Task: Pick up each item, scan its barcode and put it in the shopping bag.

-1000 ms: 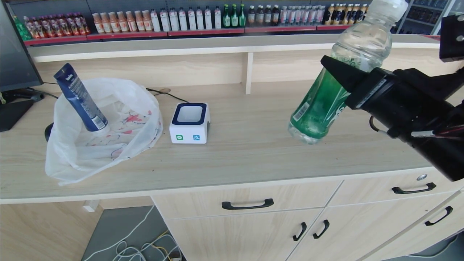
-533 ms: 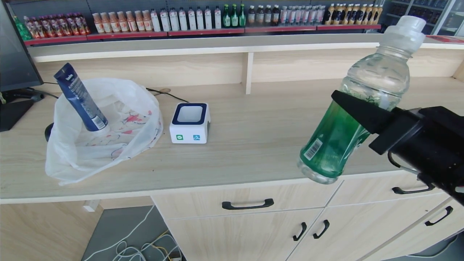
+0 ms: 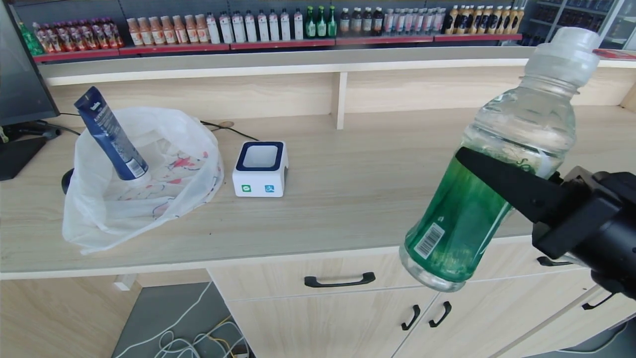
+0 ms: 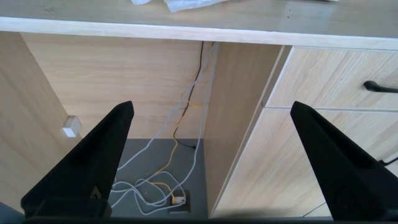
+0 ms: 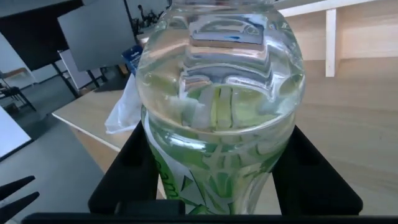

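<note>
A clear plastic bottle with a green label [image 3: 492, 174] hangs tilted in the air at the right, cap up, its barcode [image 3: 429, 240] facing me. My right gripper [image 3: 502, 181] is shut on the bottle's middle; the bottle [image 5: 221, 118] also shows between the jaws in the right wrist view. The white scanner [image 3: 260, 169] with a dark-rimmed window sits on the counter's middle. Left of it lies the open white shopping bag [image 3: 139, 184], a blue tube [image 3: 110, 134] leaning inside it. My left gripper [image 4: 211, 162] is held open in front of the counter edge, nothing between its fingers.
The wooden counter [image 3: 343, 199] has a raised back ledge and a divider [image 3: 340, 99]. Drawers and cupboard doors with black handles [image 3: 340, 281] run along its front. A dark monitor [image 3: 20, 74] stands at the far left. Cables [image 4: 168, 180] lie on the floor under the counter.
My right gripper has carried the bottle down and toward me, off the counter's right front. The bottle is tilted about as much as before, its barcode turned more into view. Bag, tube and scanner have not moved.
</note>
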You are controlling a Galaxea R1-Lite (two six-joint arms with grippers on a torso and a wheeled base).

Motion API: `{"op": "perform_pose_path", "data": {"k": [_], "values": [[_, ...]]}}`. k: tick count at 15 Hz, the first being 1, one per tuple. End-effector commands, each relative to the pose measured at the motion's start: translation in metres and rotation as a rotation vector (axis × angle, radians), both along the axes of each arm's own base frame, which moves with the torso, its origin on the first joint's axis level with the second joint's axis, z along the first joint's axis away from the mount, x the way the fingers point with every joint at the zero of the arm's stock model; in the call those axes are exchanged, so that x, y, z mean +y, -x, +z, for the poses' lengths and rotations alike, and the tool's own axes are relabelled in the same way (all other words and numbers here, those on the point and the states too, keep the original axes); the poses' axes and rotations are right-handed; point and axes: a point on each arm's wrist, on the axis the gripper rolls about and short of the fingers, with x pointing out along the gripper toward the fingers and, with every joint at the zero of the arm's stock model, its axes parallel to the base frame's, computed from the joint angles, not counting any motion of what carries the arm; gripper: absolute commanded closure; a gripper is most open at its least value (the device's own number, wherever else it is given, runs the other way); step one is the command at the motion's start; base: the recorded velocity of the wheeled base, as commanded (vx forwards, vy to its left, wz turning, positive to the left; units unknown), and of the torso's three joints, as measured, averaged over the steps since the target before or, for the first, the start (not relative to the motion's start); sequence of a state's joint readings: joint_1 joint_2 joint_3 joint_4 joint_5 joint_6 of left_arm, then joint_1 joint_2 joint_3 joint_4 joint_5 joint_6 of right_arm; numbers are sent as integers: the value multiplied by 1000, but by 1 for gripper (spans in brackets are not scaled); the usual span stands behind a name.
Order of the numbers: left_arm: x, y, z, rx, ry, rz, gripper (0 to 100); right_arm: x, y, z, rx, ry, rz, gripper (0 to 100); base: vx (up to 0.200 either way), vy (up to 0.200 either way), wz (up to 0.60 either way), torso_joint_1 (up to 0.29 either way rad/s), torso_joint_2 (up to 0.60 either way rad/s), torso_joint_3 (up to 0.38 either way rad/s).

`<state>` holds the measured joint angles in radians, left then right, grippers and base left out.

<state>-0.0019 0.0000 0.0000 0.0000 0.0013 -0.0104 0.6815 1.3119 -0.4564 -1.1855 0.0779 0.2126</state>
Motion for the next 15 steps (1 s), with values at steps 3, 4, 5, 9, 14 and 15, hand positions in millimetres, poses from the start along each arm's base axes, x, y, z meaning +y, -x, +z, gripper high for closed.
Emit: {"op": "perform_pose_path", "data": {"k": [3,4,5,9,14,15], "values": [[0,0,0,2,0,-1,0,3,1,-8,34,16,132,100,0,0,0,0,0,0],[0,0,0,0,0,1,0,7,-1,-7,22,33,196,100,0,0,0,0,0,0],[0,0,0,0,0,1,0,10,-4,-5,9,41,242,100,0,0,0,0,0,0],[0,0,0,0,0,1,0,31,-25,14,14,-9,382,100,0,0,0,0,0,0],[0,0,0,0,0,1,0,40,-32,12,43,8,573,100,0,0,0,0,0,0],[0,0,0,2,0,1,0,41,-34,15,52,-19,600,100,0,0,0,0,0,0]]}}
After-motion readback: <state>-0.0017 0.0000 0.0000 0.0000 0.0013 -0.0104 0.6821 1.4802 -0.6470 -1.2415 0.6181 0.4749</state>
